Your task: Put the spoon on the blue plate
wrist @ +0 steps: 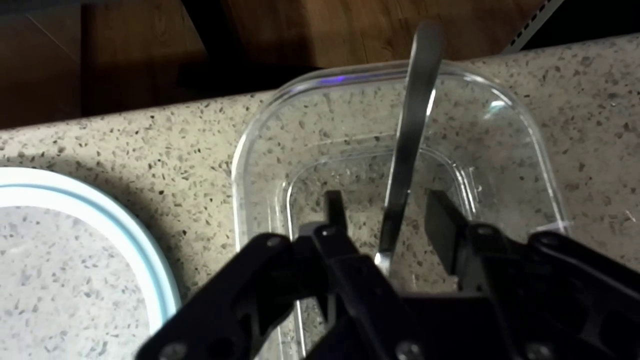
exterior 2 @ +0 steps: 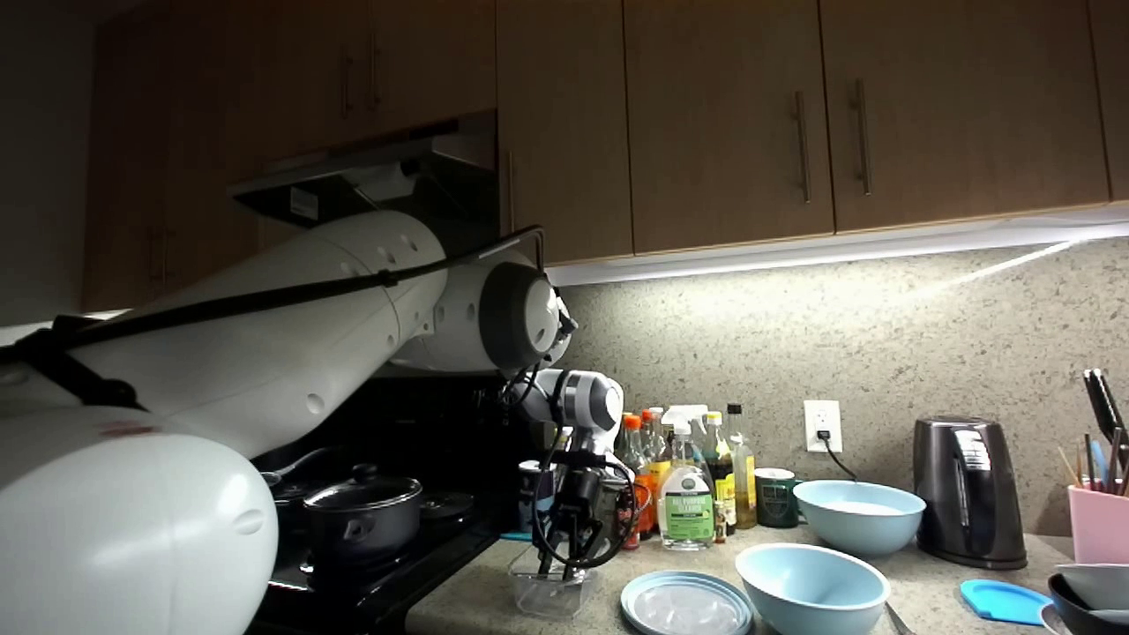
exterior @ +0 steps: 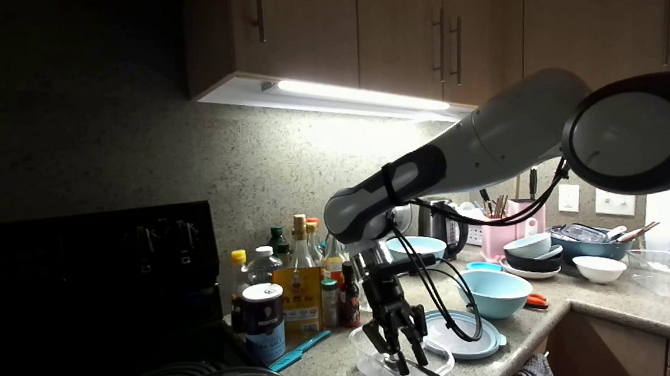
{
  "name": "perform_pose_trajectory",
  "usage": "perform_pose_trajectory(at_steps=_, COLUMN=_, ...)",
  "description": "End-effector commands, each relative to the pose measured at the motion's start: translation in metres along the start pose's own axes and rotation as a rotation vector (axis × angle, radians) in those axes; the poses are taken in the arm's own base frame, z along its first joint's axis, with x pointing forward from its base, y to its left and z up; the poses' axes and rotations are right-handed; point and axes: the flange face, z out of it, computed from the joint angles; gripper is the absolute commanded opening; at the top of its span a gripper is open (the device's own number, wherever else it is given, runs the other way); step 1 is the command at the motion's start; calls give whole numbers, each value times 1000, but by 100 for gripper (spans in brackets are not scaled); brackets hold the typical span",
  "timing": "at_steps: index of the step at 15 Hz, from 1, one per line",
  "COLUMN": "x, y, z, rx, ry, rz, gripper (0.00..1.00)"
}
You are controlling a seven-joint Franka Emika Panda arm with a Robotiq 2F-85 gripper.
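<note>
The spoon (wrist: 407, 135) shows in the wrist view as a long dark metal handle. It leans in a clear plastic container (wrist: 240, 175), its handle end past the rim on the counter-edge side. Its bowl end is hidden behind my gripper. My gripper (wrist: 386, 205) is open, with a finger on each side of the handle and gaps on both sides. In both exterior views the gripper (exterior: 413, 366) (exterior 2: 557, 566) points down into the container (exterior: 374, 371) (exterior 2: 549, 601). The pale blue plate (wrist: 145, 260) lies flat beside the container, and also shows in both exterior views (exterior: 477, 352) (exterior 2: 686, 578).
A light-blue bowl (exterior: 496, 294) (exterior 2: 811, 586) stands beyond the plate, with another bowl (exterior: 418, 246) (exterior 2: 860, 520) farther back. Bottles (exterior 2: 688, 498) and a salt canister (exterior: 265, 322) stand near the wall. A pot (exterior 2: 366, 525) is on the stove. The counter edge (wrist: 165, 107) runs close to the container.
</note>
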Motion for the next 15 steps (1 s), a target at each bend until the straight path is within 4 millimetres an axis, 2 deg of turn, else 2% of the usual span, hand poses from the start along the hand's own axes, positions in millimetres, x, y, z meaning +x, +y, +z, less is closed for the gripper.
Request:
perform_pose_trajectory(at_steps=1, x=0, y=0, z=-4, rx=11, ry=-4, rz=25, gripper=16)
perform_pose_trajectory(at_steps=3, x=-1, y=-1, z=-7, rx=13, ry=4, rz=27, gripper=6)
perform_pose_trajectory(at_steps=5, x=-4, y=-1, z=-14, rx=19, ry=17, rz=29, gripper=2)
perform_pose_trajectory(at_steps=7, x=-5, y=0, z=-19, rx=25, ry=31, rz=30, gripper=5)
perform_pose_trajectory(at_steps=10, x=-9, y=0, z=-28, rx=31, ry=51, rz=33, gripper=5)
perform_pose_trajectory(at_steps=12, x=-17, y=-1, z=-37, rx=21, ry=71, rz=39, gripper=5)
perform_pose_trajectory(at_steps=15, x=-44, y=0, z=-56, rx=-9, ry=117, rz=48, gripper=5)
